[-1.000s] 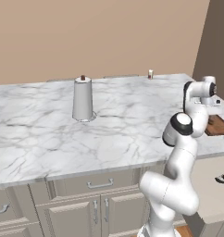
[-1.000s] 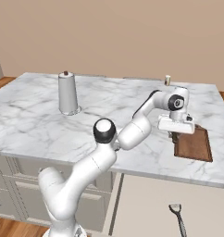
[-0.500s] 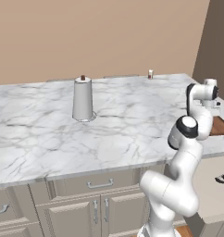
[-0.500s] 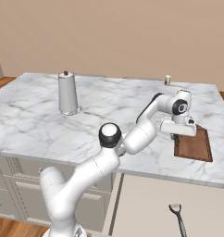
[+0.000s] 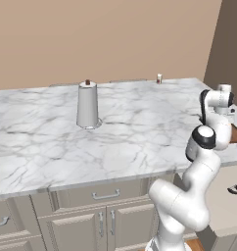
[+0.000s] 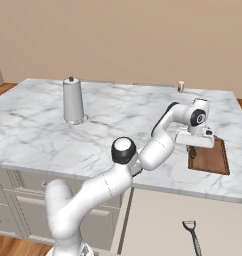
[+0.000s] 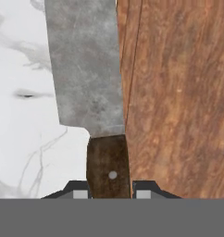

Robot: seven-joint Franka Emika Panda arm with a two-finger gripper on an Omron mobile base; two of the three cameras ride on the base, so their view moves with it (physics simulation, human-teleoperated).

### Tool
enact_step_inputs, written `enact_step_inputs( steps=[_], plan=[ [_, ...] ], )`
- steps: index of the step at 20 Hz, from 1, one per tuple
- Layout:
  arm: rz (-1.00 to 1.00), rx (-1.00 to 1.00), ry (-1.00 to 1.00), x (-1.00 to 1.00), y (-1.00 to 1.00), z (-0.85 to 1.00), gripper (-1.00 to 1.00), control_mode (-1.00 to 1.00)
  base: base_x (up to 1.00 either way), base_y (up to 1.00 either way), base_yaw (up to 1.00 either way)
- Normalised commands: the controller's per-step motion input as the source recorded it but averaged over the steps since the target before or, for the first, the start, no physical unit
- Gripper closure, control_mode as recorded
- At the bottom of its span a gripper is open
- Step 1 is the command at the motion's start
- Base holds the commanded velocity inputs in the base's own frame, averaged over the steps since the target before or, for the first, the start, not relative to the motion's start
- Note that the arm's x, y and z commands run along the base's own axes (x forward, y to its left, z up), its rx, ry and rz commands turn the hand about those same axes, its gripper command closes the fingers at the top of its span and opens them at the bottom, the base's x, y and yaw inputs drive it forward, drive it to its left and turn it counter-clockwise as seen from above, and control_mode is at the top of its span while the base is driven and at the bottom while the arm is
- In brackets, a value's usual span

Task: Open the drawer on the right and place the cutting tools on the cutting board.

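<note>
Counter: marble, carrying a grey canister far left and a small jar at the far edge.

Board: on the counter's right end. The gripper hangs over its left rim, jaws clenched on the dark handle of a cleaver.

Drawer: open below the board; a dark-handled tool lies inside, not yet moved.

Risk: in the hand view the blade lies mostly over marble, just left of the rim. Released here, it would likely land off the board or tilt on the rim. A move right is needed first.
</note>
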Motion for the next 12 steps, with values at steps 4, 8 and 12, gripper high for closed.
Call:
enact_step_inputs(
  steps=[4, 8, 12],
  plan=[
    [0.00, 0.00, 0.00, 0.00, -0.16, -0.07, 1.00, -1.00, 0.00, 0.00, 0.00],
    [0.00, 0.01, 0.01, 0.00, -0.26, -0.13, 1.00, -1.00, 0.00, 0.00, 0.00],
    [0.00, 0.00, 0.00, 0.06, -0.14, -0.02, 1.00, -1.00, 0.00, 0.00, 0.00]
  ],
)
